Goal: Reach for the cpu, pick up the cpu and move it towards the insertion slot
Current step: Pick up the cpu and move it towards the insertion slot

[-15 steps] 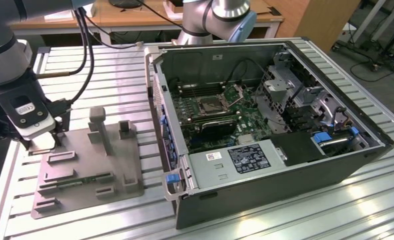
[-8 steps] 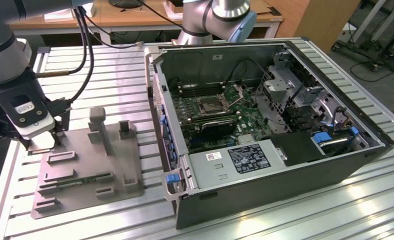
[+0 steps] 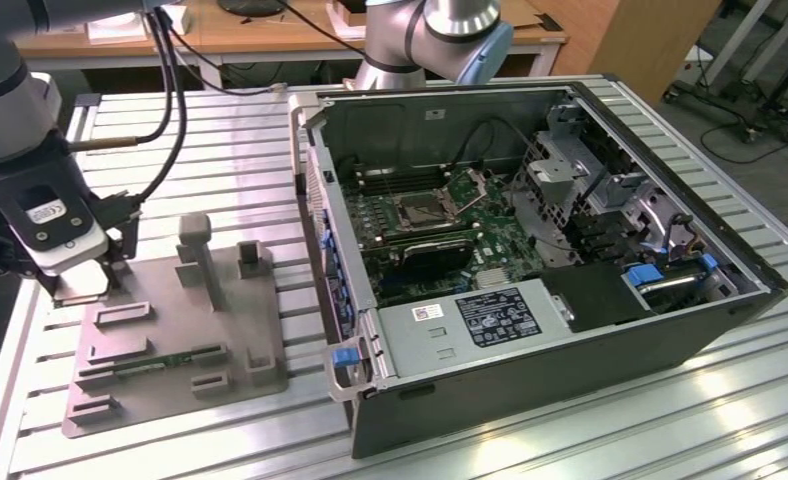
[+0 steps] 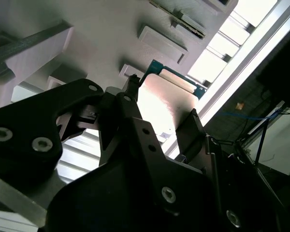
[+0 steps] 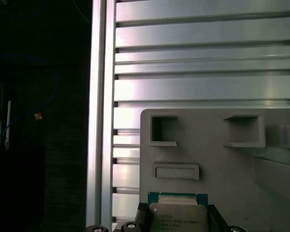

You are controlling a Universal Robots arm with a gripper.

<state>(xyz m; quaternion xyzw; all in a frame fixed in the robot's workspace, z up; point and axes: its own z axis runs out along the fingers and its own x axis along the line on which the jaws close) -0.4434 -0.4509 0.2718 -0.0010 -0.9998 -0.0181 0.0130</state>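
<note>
The cpu [image 5: 178, 216] is level, silvery lid up, square with no long axis, at the grey fixture [image 5: 222, 159] near its edge. The gripper [image 3: 87, 272] pinches it, 2 fingers [image 4: 191, 126] on opposite edges. The second wrist view shows its teal rim. The exterior view shows the insertion slot [image 3: 422, 212] inside the open case [image 3: 528, 370], well apart.

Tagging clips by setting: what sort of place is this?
Probably a robotics lab: a robot arm over a slatted metal table, an open PC case on it, and a grey fixture beside that.
</note>
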